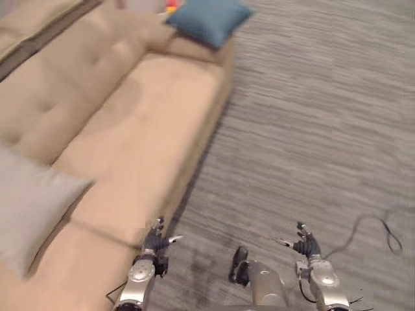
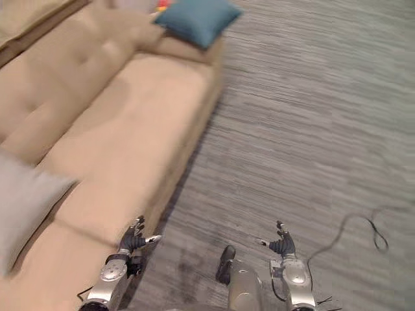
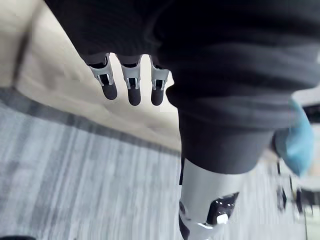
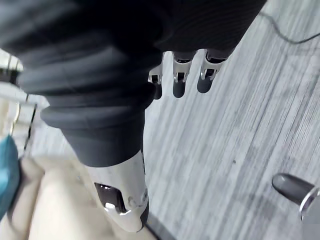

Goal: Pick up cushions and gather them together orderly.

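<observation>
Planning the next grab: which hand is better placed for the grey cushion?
Likely left: the left hand is open at the sofa edge near the grey cushion; the right hand is over carpet.

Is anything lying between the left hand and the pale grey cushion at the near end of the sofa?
Nothing visible does. The left hand, open and empty, hangs by the front edge of the beige fabric sofa; only bare seat lies between it and the pale grey square cushion.
</observation>
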You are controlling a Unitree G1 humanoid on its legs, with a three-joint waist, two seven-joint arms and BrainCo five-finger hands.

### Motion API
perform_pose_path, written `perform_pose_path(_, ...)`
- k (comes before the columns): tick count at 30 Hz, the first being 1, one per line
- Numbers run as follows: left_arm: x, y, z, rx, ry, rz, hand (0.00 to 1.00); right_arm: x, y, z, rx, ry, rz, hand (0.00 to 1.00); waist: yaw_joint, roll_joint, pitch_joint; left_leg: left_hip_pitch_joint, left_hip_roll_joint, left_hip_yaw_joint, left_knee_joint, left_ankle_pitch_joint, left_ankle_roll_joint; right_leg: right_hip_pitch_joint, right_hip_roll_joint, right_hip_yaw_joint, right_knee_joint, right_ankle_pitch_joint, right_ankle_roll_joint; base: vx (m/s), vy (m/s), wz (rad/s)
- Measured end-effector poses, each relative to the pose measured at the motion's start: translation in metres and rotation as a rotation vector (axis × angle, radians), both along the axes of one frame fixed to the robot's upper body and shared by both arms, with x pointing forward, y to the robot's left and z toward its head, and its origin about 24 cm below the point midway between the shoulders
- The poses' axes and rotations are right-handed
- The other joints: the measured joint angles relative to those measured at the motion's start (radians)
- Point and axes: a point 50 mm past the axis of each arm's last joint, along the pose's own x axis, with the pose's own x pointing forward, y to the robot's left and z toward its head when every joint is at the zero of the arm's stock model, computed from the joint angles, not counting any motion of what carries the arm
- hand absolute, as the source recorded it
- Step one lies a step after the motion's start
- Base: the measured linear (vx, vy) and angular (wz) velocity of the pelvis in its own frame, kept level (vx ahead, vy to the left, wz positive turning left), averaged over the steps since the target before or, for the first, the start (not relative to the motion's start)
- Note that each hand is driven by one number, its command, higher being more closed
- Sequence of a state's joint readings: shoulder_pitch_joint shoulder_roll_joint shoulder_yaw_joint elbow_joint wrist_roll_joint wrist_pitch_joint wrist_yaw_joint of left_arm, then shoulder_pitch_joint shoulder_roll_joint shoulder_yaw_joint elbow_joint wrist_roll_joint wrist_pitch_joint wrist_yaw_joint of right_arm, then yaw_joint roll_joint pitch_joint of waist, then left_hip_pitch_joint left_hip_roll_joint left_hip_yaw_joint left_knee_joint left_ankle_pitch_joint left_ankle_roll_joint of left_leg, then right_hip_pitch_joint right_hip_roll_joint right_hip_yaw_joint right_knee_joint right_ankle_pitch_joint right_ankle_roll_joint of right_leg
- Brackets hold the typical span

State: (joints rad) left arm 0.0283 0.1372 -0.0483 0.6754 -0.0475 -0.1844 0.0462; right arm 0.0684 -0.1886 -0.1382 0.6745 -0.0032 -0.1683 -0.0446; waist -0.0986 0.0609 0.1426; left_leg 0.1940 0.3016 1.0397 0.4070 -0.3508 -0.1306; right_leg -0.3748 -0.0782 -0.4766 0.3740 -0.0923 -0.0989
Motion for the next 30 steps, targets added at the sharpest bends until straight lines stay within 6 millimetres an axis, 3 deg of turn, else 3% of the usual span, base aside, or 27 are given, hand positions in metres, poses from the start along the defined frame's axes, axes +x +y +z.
perform_pose_path(1, 0.002, -0.003, 0.001, -0.01, -0.005, 0.0, 0.0, 0.0, 0.0, 0.0, 0.0, 0.003, 0.001, 0.0, 0.005, -0.004, 0.001, -0.024, 0.057, -0.075, 0.164, 0.039, 0.082, 0.002, 0.03, 0.058, 0.01, -0.008, -0.012, 0.34, -0.119, -1.9)
perform_pose_path(2, -0.001, -0.006, -0.002, -0.039, 0.003, 0.015, 0.0, 0.005, 0.003, 0.002, -0.009, -0.011, 0.018, 0.0, 0.009, 0.001, 0.005, -0.099, 0.097, -0.255, 0.366, 0.119, 0.183, 0.024, 0.072, 0.146, -0.003, -0.016, -0.019, 0.41, -0.112, -1.97)
perform_pose_path(3, -0.003, -0.008, -0.003, -0.051, 0.009, 0.022, 0.0, 0.009, 0.005, 0.005, -0.016, -0.022, 0.025, 0.0, 0.012, 0.006, 0.007, -0.133, 0.091, -0.34, 0.419, 0.113, 0.163, 0.035, 0.089, 0.179, -0.01, -0.017, -0.019, 0.34, -0.029, -2.02)
perform_pose_path(4, -0.006, -0.011, -0.005, -0.068, 0.016, 0.031, 0.0, 0.016, 0.006, 0.008, -0.027, -0.038, 0.043, 0.0, 0.022, 0.014, 0.019, -0.205, 0.047, -0.488, 0.5, 0.067, 0.089, 0.06, 0.112, 0.241, -0.02, -0.022, -0.026, 0.32, 0.068, -1.85)
perform_pose_path(5, -0.008, -0.013, -0.006, -0.083, 0.022, 0.041, 0.0, 0.017, 0.009, 0.008, -0.03, -0.037, 0.059, 0.0, 0.046, 0.011, 0.031, -0.284, -0.011, -0.612, 0.524, 0.043, 0.068, 0.109, 0.126, 0.307, -0.036, -0.027, -0.034, 0.31, 0.083, -1.7)
perform_pose_path(6, -0.01, -0.013, -0.007, -0.086, 0.026, 0.044, 0.0, 0.016, 0.011, 0.007, -0.027, -0.034, 0.061, 0.0, 0.056, 0.009, 0.032, -0.309, -0.029, -0.646, 0.518, 0.04, 0.07, 0.128, 0.13, 0.328, -0.046, -0.029, -0.036, 0.32, 0.105, -1.41)
perform_pose_path(8, -0.02, -0.012, -0.01, -0.088, 0.04, 0.062, 0.0, 0.018, 0.018, 0.007, -0.03, -0.034, 0.089, 0.0, 0.091, 0.001, 0.045, -0.448, -0.122, -0.784, 0.383, 0.042, 0.065, 0.209, 0.13, 0.411, -0.089, -0.049, -0.023, 0.33, 0.134, -1.0)
perform_pose_path(9, -0.021, -0.011, -0.01, -0.087, 0.038, 0.065, 0.0, 0.019, 0.018, 0.008, -0.032, -0.037, 0.091, 0.0, 0.096, 0.003, 0.045, -0.473, -0.141, -0.807, 0.33, 0.046, 0.059, 0.221, 0.128, 0.424, -0.102, -0.053, -0.017, 0.33, 0.166, -0.79)
perform_pose_path(11, -0.028, -0.009, -0.012, -0.081, 0.049, 0.086, 0.0, 0.02, 0.017, 0.009, -0.035, -0.042, 0.085, 0.0, 0.128, 0.028, 0.046, -0.544, -0.194, -0.836, 0.014, 0.118, -0.008, 0.287, 0.129, 0.446, -0.178, -0.059, -0.006, 0.32, 0.203, -0.54)
perform_pose_path(12, -0.029, -0.009, -0.012, -0.081, 0.053, 0.088, 0.0, 0.02, 0.016, 0.009, -0.035, -0.043, 0.079, 0.0, 0.134, 0.035, 0.044, -0.55, -0.199, -0.831, -0.052, 0.144, -0.011, 0.305, 0.132, 0.446, -0.195, -0.062, 0.0, 0.38, 0.23, -0.42)
perform_pose_path(13, -0.03, -0.009, -0.013, -0.081, 0.057, 0.094, 0.0, 0.019, 0.015, 0.008, -0.036, -0.04, 0.07, 0.0, 0.151, 0.04, 0.043, -0.547, -0.199, -0.813, -0.131, 0.233, 0.029, 0.339, 0.136, 0.459, -0.215, -0.078, 0.024, 0.6, 0.305, -0.4)
perform_pose_path(14, -0.032, -0.007, -0.014, -0.082, 0.061, 0.104, 0.0, 0.018, 0.015, 0.008, -0.033, -0.039, 0.071, 0.0, 0.168, 0.027, 0.029, -0.538, -0.219, -0.814, -0.122, 0.29, 0.088, 0.354, 0.124, 0.479, -0.208, -0.114, 0.045, 0.52, 0.257, -0.35)
perform_pose_path(15, -0.032, -0.007, -0.014, -0.081, 0.062, 0.107, 0.0, 0.019, 0.016, 0.008, -0.032, -0.04, 0.072, 0.0, 0.168, 0.016, 0.02, -0.539, -0.237, -0.817, -0.111, 0.294, 0.115, 0.354, 0.108, 0.481, -0.191, -0.143, 0.066, 0.73, 0.292, -0.03)
perform_pose_path(16, -0.033, -0.007, -0.015, -0.082, 0.067, 0.108, 0.0, 0.017, 0.016, 0.006, -0.029, -0.034, 0.069, 0.0, 0.164, -0.023, 0.008, -0.533, -0.272, -0.815, -0.097, 0.258, 0.175, 0.341, 0.074, 0.48, -0.104, -0.19, 0.114, 0.62, 0.203, 0.21)
perform_pose_path(17, -0.031, -0.012, -0.014, -0.095, 0.064, 0.104, 0.0, 0.014, 0.013, 0.003, -0.023, -0.016, 0.049, 0.0, 0.162, -0.038, 0.009, -0.516, -0.296, -0.813, -0.065, 0.216, 0.202, 0.279, 0.046, 0.492, 0.083, -0.22, 0.19, 0.86, 0.272, 0.3)
perform_pose_path(18, -0.032, -0.016, -0.015, -0.105, 0.069, 0.096, 0.0, 0.013, 0.014, 0.0, -0.012, -0.003, 0.034, 0.0, 0.156, -0.044, 0.012, -0.47, -0.313, -0.812, -0.044, 0.174, 0.22, 0.222, 0.028, 0.511, 0.306, -0.198, 0.328, 0.61, 0.169, 0.26)
perform_pose_path(19, -0.033, -0.017, -0.016, -0.105, 0.073, 0.092, 0.0, 0.011, 0.016, -0.002, -0.005, 0.003, 0.033, 0.0, 0.145, -0.047, 0.015, -0.435, -0.323, -0.819, -0.041, 0.152, 0.227, 0.188, 0.014, 0.511, 0.418, -0.175, 0.374, 0.5, 0.125, 0.25)
perform_pose_path(20, -0.034, -0.016, -0.016, -0.1, 0.078, 0.088, 0.0, 0.01, 0.019, -0.003, 0.003, 0.008, 0.036, 0.0, 0.139, -0.05, 0.017, -0.397, -0.333, -0.823, -0.042, 0.135, 0.23, 0.162, -0.01, 0.501, 0.522, -0.169, 0.368, 0.52, 0.099, 0.2)
perform_pose_path(21, -0.035, -0.016, -0.017, -0.094, 0.084, 0.082, 0.0, 0.01, 0.024, -0.005, 0.01, 0.014, 0.051, 0.0, 0.135, -0.051, 0.018, -0.317, -0.345, -0.827, -0.062, 0.12, 0.234, 0.121, -0.056, 0.448, 0.651, -0.184, 0.321, 0.51, 0.09, 0.06)
perform_pose_path(22, -0.034, -0.016, -0.017, -0.089, 0.082, 0.076, 0.0, 0.01, 0.027, -0.005, 0.008, 0.016, 0.068, 0.0, 0.137, -0.044, 0.018, -0.257, -0.346, -0.831, -0.094, 0.114, 0.234, 0.093, -0.088, 0.392, 0.668, -0.199, 0.252, 0.6, 0.091, -0.06)
perform_pose_path(23, -0.033, -0.016, -0.016, -0.084, 0.08, 0.07, 0.0, 0.011, 0.029, -0.004, 0.004, 0.016, 0.088, 0.0, 0.138, -0.035, 0.019, -0.195, -0.345, -0.851, -0.134, 0.107, 0.231, 0.059, -0.101, 0.34, 0.644, -0.22, 0.203, 0.57, 0.056, -0.14)
perform_pose_path(24, -0.031, -0.013, -0.015, -0.075, 0.075, 0.069, 0.0, 0.015, 0.031, -0.002, 0.0, 0.004, 0.11, 0.0, 0.135, -0.032, 0.021, -0.149, -0.343, -0.862, -0.173, 0.101, 0.226, 0.008, -0.101, 0.318, 0.582, -0.233, 0.181, 0.68, 0.027, 0.06)
perform_pose_path(26, -0.024, -0.01, -0.013, -0.063, 0.066, 0.064, 0.0, 0.021, 0.028, 0.002, -0.012, -0.01, 0.12, 0.0, 0.109, -0.01, 0.036, -0.086, -0.32, -0.894, -0.213, 0.099, 0.223, -0.056, -0.059, 0.315, 0.353, -0.217, 0.168, 0.58, -0.037, 0.45)
perform_pose_path(27, -0.022, -0.011, -0.013, -0.062, 0.065, 0.063, 0.0, 0.019, 0.025, 0.002, -0.02, -0.005, 0.115, 0.0, 0.098, 0.0, 0.042, -0.066, -0.309, -0.905, -0.218, 0.099, 0.221, -0.069, -0.041, 0.327, 0.236, -0.184, 0.169, 0.6, -0.087, 0.79)
perform_pose_path(28, -0.021, -0.009, -0.013, -0.048, 0.062, 0.071, 0.0, 0.016, 0.022, 0.0, -0.027, 0.014, 0.111, 0.0, 0.081, 0.001, 0.046, -0.021, -0.296, -0.927, -0.22, 0.089, 0.174, -0.08, -0.007, 0.372, 0.009, -0.055, 0.171, 0.77, -0.133, 0.7)
perform_pose_path(30, -0.025, -0.005, -0.014, -0.031, 0.072, 0.08, 0.0, 0.008, 0.022, -0.004, -0.025, 0.034, 0.107, 0.0, 0.085, -0.023, 0.034, 0.031, -0.293, -0.952, -0.2, 0.045, 0.098, -0.082, 0.005, 0.41, -0.129, 0.102, 0.158, 0.71, -0.17, 0.62)
